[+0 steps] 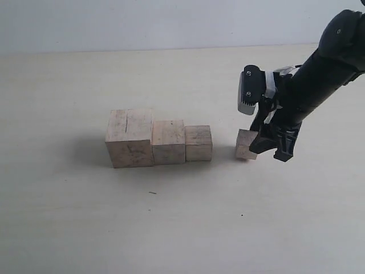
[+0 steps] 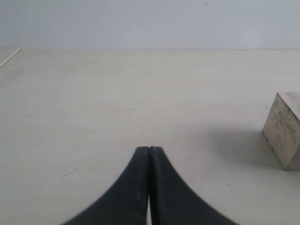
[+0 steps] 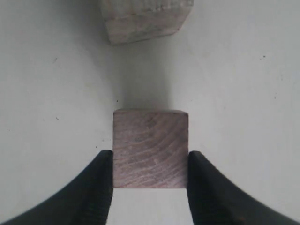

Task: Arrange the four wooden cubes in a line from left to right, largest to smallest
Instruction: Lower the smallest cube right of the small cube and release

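On the pale worktop [image 1: 182, 228], entries run left to right.

1. Left pincer [image 2: 149, 154]: fingers pressed together, nothing between them. It appears only in its own wrist view; the exterior view does not take it in. That wrist view also catches one wooden cube [image 2: 285, 129] at the frame edge, well apart from the pincer. Which of the four it is cannot be told.

2. Largest cube [image 1: 129, 138]: dark crack on top, heads a row of three.

3. Second cube [image 1: 168, 142]: touches the largest.

4. Third cube [image 1: 198, 142]: touches the second and ends the row.

5. Smallest cube [image 1: 246, 144]: right of the row, near the third but apart from it.

6. Right pincer [image 1: 268, 147]: pinching the smallest cube. The exterior view hides the cube's right part behind dark fingers. The right wrist view shows a finger [image 3: 101, 187] flat against each opposite face, plus the top's grain and a neighbouring cube [image 3: 143, 18] beyond, not touching.
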Robot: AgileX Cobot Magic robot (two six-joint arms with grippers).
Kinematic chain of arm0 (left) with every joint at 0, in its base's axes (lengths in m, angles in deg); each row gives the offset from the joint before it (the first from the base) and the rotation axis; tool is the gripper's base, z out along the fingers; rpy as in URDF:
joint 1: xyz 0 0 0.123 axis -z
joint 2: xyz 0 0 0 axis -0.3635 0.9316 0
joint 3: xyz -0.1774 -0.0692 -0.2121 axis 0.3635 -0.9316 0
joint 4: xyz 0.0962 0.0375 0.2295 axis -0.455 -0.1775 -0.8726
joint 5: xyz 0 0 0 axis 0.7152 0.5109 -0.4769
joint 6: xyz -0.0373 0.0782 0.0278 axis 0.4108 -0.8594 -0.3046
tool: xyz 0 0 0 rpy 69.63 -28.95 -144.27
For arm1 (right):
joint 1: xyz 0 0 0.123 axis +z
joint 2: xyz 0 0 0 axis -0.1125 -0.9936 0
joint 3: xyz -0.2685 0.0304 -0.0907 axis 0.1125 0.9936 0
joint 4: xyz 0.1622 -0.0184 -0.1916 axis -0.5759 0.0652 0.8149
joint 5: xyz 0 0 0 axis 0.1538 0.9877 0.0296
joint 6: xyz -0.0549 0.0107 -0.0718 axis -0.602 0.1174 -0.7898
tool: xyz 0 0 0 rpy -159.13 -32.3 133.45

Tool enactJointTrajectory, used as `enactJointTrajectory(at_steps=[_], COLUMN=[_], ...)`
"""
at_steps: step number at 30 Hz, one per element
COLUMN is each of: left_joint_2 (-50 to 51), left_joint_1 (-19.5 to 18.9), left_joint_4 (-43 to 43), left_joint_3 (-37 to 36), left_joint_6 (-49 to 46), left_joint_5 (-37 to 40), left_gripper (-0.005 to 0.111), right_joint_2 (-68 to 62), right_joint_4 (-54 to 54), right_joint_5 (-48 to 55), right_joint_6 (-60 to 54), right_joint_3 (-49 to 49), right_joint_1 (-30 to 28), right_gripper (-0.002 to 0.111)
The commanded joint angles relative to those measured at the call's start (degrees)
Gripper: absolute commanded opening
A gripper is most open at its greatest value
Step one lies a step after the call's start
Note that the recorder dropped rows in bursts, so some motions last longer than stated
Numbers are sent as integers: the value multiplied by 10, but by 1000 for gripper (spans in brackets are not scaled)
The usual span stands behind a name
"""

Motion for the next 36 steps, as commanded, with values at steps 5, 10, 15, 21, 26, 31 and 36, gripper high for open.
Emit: enactJointTrajectory(at_steps=[5, 10, 15, 21, 26, 31, 36], left_joint_2=[-3, -3, -3, -3, -3, -3, -3], left_joint_1=[-1, -1, -1, -1, -1, -1, -1], left_joint_4=[-1, -1, -1, -1, -1, -1, -1], left_joint_3=[-2, -2, -2, -2, -2, -2, -2], left_joint_6=[-1, -1, -1, -1, -1, -1, -1], left_joint_5=[-6, -6, -6, -6, -6, -6, -6], left_gripper=[0, 0, 0, 0, 0, 0, 0], right_joint_2=[-18, -31, -38, -40, -49, -62, -64], right_joint_4=[-127, -140, -182, -186, -203, -207, -207], right_joint_5=[-15, -15, -25, -33, -28, -20, -14], right_joint_6=[-176, -190, -221, -221, -221, -221, -218], right_joint_3=[-3, -3, -3, -3, -3, -3, -3], right_joint_1=[-2, -2, -2, -2, -2, -2, -2], right_gripper=[0, 0, 0, 0, 0, 0, 0])
